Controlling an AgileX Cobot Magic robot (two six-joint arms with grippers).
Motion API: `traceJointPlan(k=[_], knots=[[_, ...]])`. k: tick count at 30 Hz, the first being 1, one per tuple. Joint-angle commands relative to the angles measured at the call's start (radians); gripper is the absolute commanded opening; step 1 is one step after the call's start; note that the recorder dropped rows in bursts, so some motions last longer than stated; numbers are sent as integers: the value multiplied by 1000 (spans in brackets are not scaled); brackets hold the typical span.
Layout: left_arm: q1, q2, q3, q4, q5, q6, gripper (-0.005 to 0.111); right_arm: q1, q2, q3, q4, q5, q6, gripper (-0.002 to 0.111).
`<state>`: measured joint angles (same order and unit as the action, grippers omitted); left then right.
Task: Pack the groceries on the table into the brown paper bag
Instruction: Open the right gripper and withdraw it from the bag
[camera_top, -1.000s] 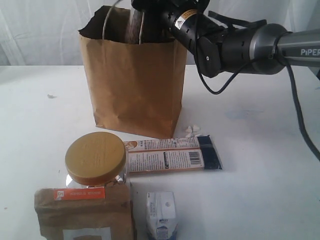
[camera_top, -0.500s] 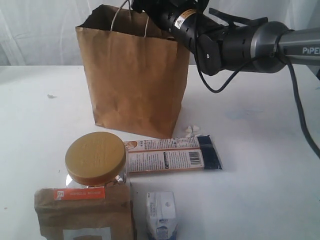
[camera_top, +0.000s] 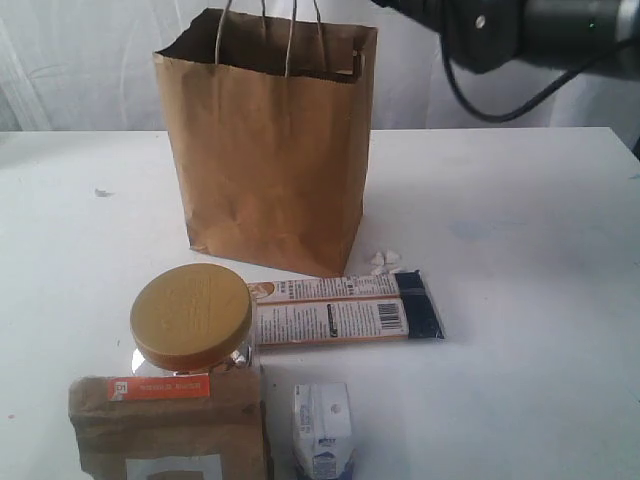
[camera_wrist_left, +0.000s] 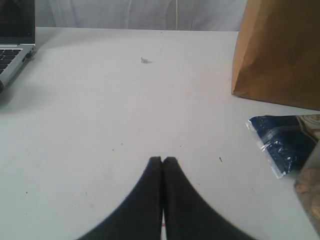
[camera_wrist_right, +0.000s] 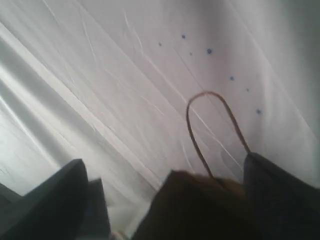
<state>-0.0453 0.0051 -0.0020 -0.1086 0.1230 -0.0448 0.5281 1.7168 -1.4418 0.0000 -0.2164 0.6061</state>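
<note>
The brown paper bag (camera_top: 270, 150) stands upright on the white table (camera_top: 520, 260) with its handles up. In front of it lie the long navy-orange packet (camera_top: 345, 313), the clear jar with the mustard-yellow lid (camera_top: 191, 317), the brown paper pouch (camera_top: 165, 425) and the small white carton (camera_top: 322, 430). My right arm (camera_top: 530, 30) is high at the top right, its gripper above the exterior view's edge. The right gripper (camera_wrist_right: 167, 200) is open, fingers (camera_wrist_right: 55, 200) wide apart; the bag's rim (camera_wrist_right: 200, 205) and a handle (camera_wrist_right: 210, 100) show beyond them. My left gripper (camera_wrist_left: 163, 160) is shut and empty, low over bare table, left of the bag (camera_wrist_left: 280, 50) and packet (camera_wrist_left: 282, 142).
Small white bits (camera_top: 385, 262) lie by the bag's front corner. A laptop (camera_wrist_left: 12, 35) sits at the table's edge in the left wrist view, and a tiny scrap (camera_wrist_left: 144, 60) lies beyond the left gripper. A white curtain hangs behind the table.
My right arm has lifted up and to the right, away from the bag's mouth, and the bag's handles now stand free. The left gripper has not moved.
</note>
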Motion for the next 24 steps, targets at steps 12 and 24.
traceJointPlan(k=[12, 24], knots=[[-1, -5, 2, -6, 1, -1, 0, 0, -467, -2, -72, 884, -800, 77], [-1, -5, 2, -6, 1, -1, 0, -212, -546, 248, -704, 1211, -385, 77]])
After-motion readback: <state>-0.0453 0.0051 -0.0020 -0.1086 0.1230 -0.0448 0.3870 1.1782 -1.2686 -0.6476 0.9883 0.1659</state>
